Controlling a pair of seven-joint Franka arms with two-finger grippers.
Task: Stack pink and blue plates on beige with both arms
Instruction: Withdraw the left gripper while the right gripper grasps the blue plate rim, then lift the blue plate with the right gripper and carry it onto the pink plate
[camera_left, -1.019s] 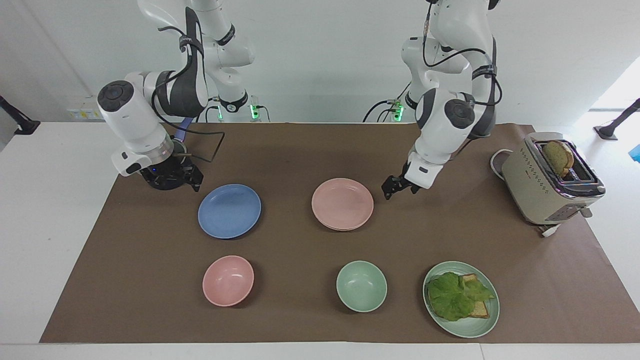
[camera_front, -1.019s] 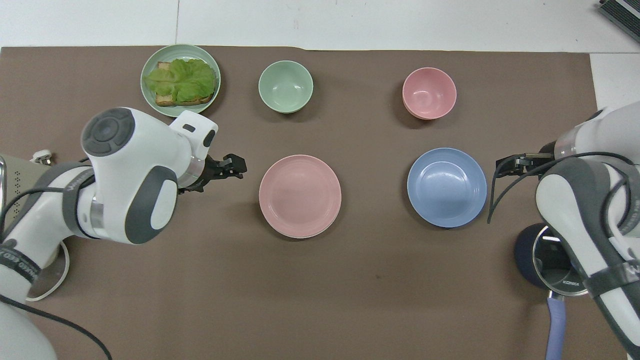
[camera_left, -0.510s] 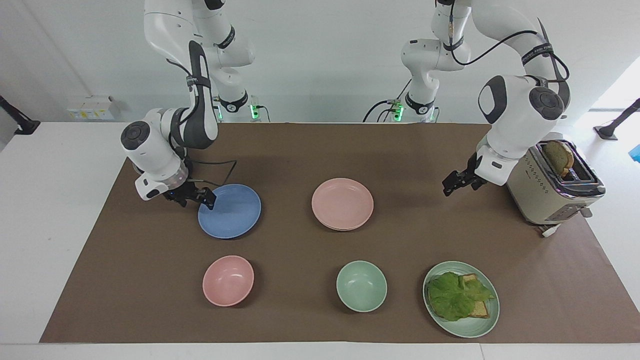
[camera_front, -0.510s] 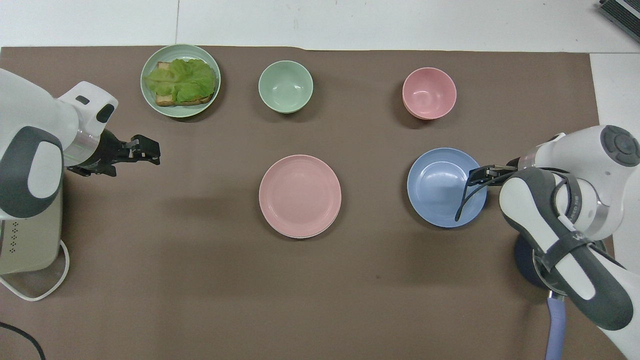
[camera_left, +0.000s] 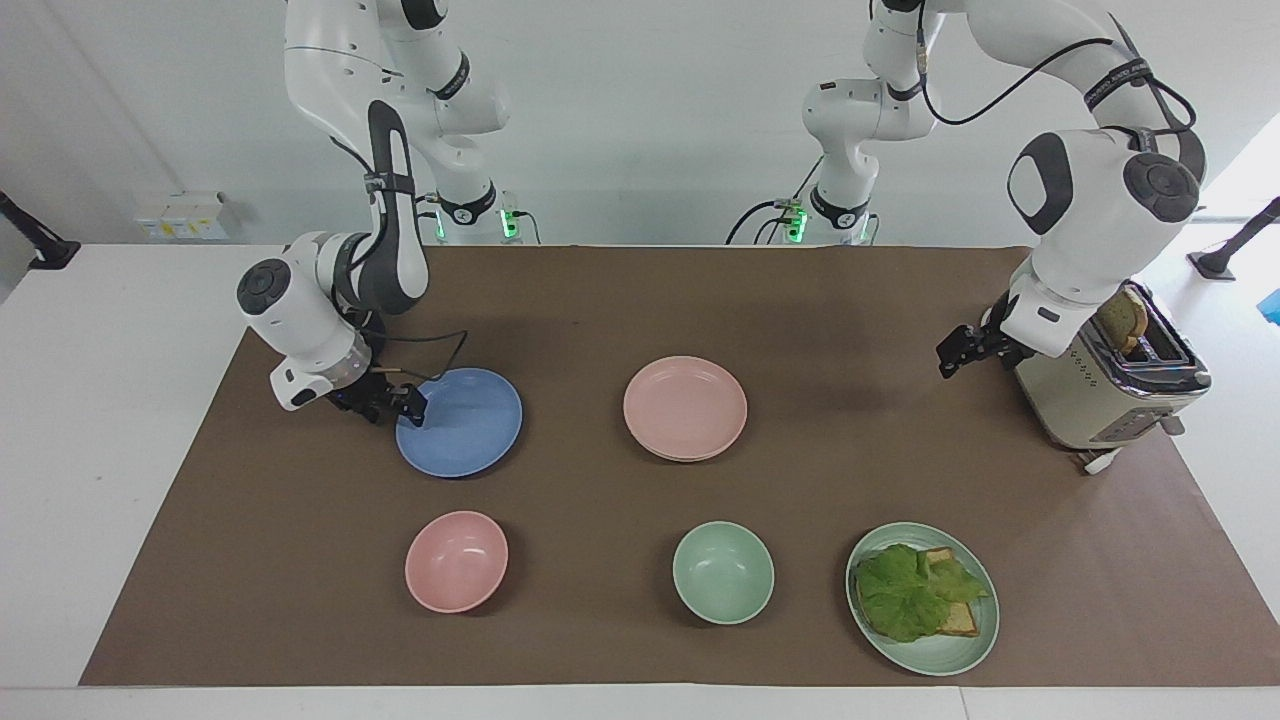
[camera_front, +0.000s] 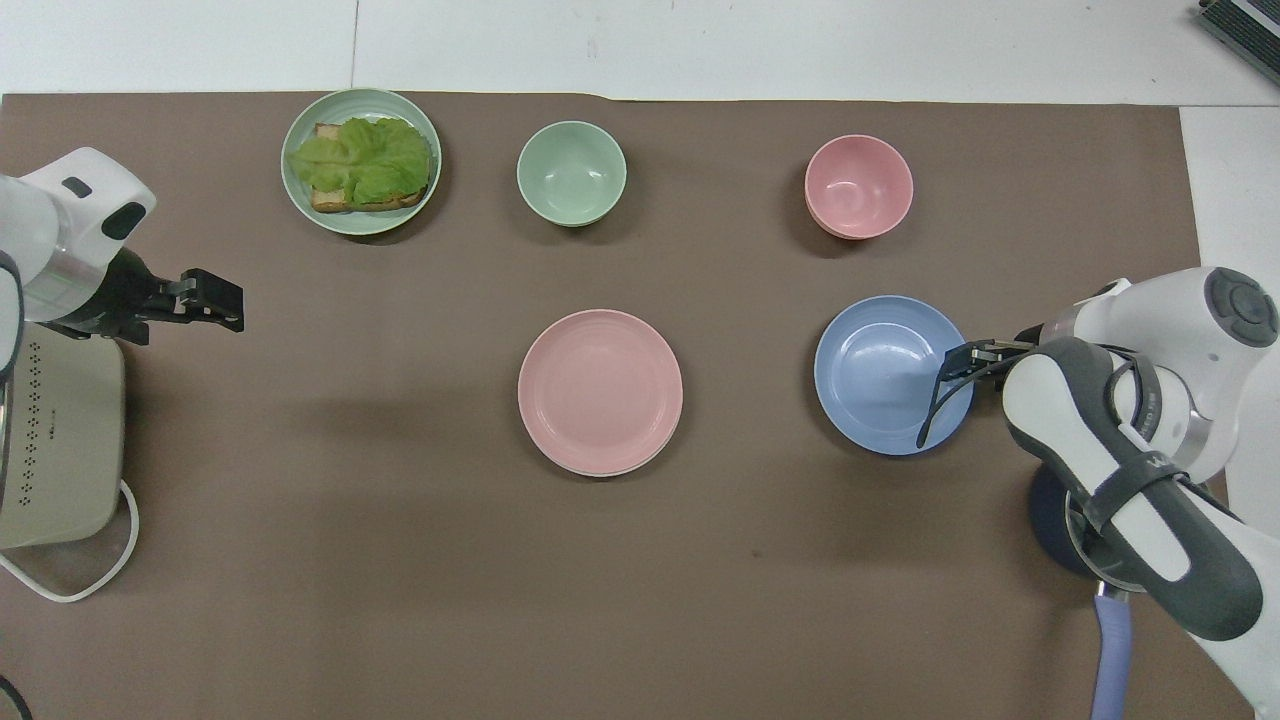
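Note:
The blue plate (camera_left: 465, 425) (camera_front: 885, 385) lies on the brown mat toward the right arm's end. My right gripper (camera_left: 405, 405) (camera_front: 962, 356) is low at that plate's rim, on the side toward the mat's end. The pink plate (camera_left: 685, 400) (camera_front: 600, 390) lies at the middle of the mat. It rests on the beige plate (camera_left: 690, 459), of which only a thin pale edge shows beneath it. My left gripper (camera_left: 957, 352) (camera_front: 215, 300) hangs open and empty over the mat beside the toaster, well away from the pink plate.
A beige toaster (camera_left: 1085, 385) (camera_front: 55, 440) holding a bread slice stands at the left arm's end. Farther from the robots lie a pink bowl (camera_left: 456, 560), a green bowl (camera_left: 722, 572) and a green plate (camera_left: 965, 650) with lettuce and bread. A dark pot with a lilac handle (camera_front: 1108, 650) sits under the right arm.
My right gripper dropped from beside the blue plate to its rim. My left arm swung away from the pink plate toward the toaster.

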